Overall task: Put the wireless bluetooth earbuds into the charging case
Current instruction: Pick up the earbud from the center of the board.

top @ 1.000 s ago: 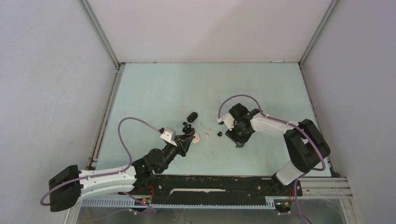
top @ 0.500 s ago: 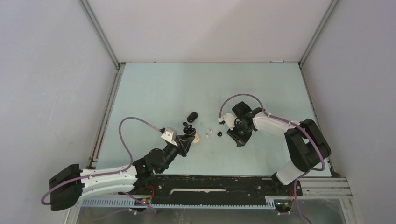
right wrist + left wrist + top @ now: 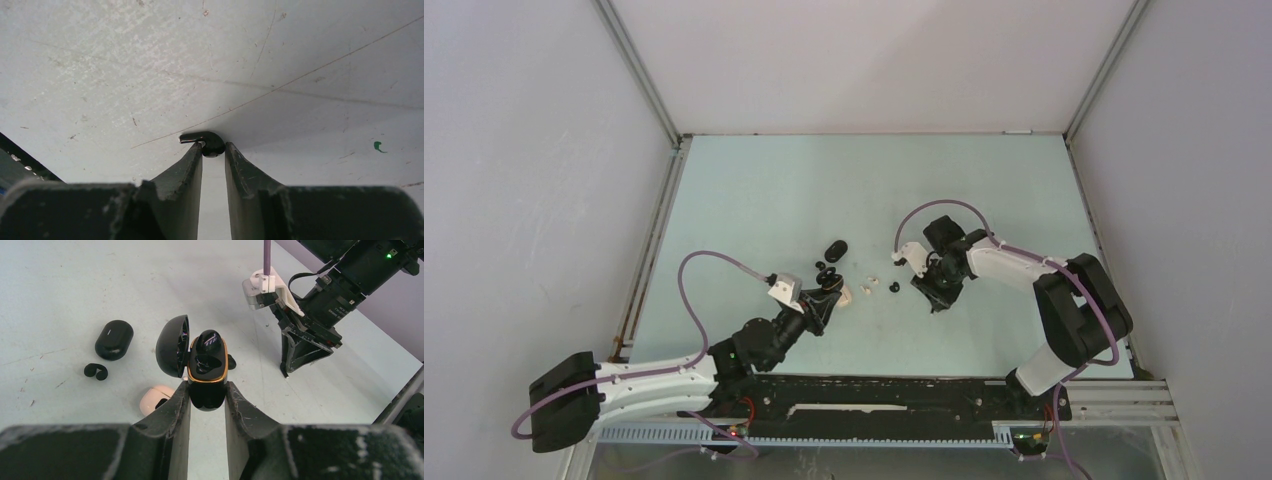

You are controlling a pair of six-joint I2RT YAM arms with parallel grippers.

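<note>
The left end effector (image 3: 207,388) is clamped on the open case (image 3: 207,375). Its two fingers (image 3: 177,405) squeeze the bottom half of the case from both sides. The case is black with a gold rim. Its lid (image 3: 172,346) stands open to one side. One black bud (image 3: 207,341) sits in a pocket of the open case. The pocket next to it looks dark, and I cannot tell what is in it.

The right end effector (image 3: 214,149) points down at the table (image 3: 75,285), well to the right of the open case. Its fingertips are nearly together and pinch a tiny black bud (image 3: 212,141). That pinched bud is right down at the table top.

More small things lie around the open case. A loose black bud (image 3: 231,361) lies on the table some way from the open case, on the side toward the right end effector. Two white buds (image 3: 871,281) lie a little short of it, between the open case and the right end effector. A cream case (image 3: 152,400) lies just beside the open case, close to the left fingers, partly hidden by them. A curled black bud (image 3: 96,371) lies on the other side of the open case, the lid side. A shut black case (image 3: 114,340) lies close to that curled bud, a bit farther from the open case.
</note>
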